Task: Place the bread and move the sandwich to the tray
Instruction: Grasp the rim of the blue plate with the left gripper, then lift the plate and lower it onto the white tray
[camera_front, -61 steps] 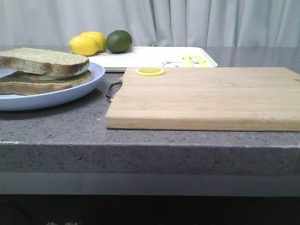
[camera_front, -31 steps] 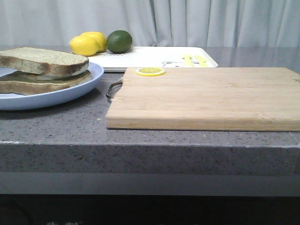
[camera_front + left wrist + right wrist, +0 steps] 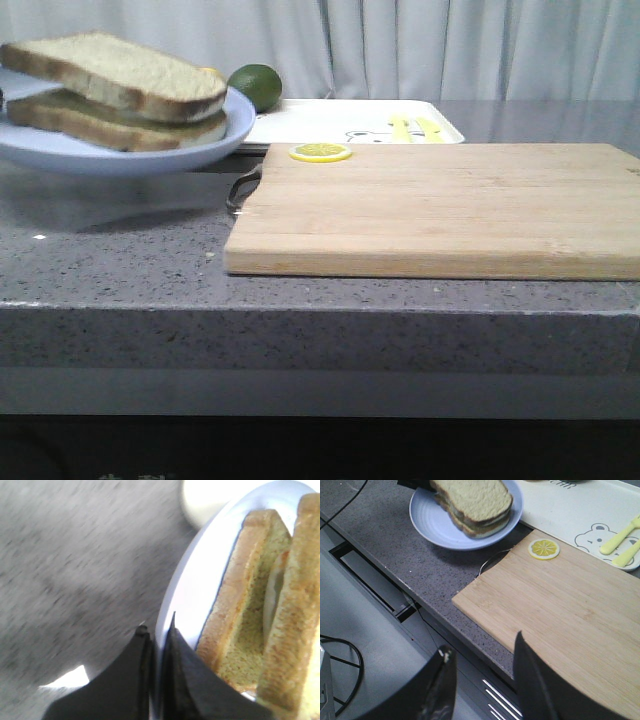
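The sandwich (image 3: 120, 90), two brown-crusted slices with a fried egg between them, lies on a pale blue round plate (image 3: 150, 155). The plate hangs tilted above the counter at the far left. My left gripper (image 3: 157, 630) is shut on the plate's rim (image 3: 190, 580), with the sandwich (image 3: 260, 605) just beyond its fingers. No loose bread slice is in view apart from the stack. The white tray (image 3: 320, 122) with the cartoon print lies behind the plate. My right gripper (image 3: 482, 647) is open and empty over the counter's front edge. The right wrist view also shows the sandwich (image 3: 475, 502) and tray (image 3: 560, 510).
A wooden cutting board (image 3: 440, 205) fills the middle and right of the counter, with a lemon slice (image 3: 320, 152) on its far left corner. A lime (image 3: 255, 85) sits behind the plate on the tray's far end. The counter's front edge is close to my right gripper.
The plate with the sandwich has risen off the counter, tilted, and shifted a little to the right. It now hides the lemons. The board and tray have not moved.
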You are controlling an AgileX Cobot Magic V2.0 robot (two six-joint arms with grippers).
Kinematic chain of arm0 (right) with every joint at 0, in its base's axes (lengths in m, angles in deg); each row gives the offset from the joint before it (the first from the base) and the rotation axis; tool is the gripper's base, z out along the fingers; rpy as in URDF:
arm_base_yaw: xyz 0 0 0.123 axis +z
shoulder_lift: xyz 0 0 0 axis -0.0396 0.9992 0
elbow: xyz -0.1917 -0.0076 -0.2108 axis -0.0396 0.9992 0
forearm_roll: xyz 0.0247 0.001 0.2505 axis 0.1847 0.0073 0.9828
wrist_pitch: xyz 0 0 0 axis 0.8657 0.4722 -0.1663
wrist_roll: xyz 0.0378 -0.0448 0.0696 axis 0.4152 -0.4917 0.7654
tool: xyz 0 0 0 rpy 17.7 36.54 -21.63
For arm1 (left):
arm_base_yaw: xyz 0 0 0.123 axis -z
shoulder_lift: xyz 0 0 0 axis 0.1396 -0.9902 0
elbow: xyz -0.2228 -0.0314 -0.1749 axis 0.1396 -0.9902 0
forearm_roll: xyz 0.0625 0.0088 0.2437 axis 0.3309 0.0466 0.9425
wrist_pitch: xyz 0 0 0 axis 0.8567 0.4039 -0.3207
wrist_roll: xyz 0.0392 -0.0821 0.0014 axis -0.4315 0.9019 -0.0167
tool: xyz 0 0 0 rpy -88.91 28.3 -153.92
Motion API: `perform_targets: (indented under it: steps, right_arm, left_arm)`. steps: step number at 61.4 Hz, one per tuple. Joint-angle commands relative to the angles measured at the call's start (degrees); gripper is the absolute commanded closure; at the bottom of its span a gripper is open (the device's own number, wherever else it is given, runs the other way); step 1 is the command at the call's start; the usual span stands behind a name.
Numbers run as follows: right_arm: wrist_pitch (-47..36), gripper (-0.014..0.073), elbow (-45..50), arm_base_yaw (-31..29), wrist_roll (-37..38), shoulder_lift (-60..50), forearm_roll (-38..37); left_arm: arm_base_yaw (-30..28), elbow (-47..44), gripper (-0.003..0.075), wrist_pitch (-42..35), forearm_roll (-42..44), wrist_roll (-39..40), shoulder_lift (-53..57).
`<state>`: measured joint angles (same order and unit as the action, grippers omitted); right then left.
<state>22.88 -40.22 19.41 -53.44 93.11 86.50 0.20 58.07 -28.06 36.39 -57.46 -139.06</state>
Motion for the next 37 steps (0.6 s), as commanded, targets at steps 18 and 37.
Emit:
perform_targets:
  steps: [18, 37]
  right_arm:
    - [-3.5, 0.0283, -1.5, -0.4, -0.1, 0.1, 1.2]
    - [-3.5, 0.0283, -1.5, -0.4, -0.1, 0.1, 1.2]
  left_arm:
    - [6.2, 13.3, 0.0741, -6.9, -15.1, -0.8, -2.8]
    - [9.1, 28.9, 0.0741, -3.4, -15.0, 6.0, -16.1]
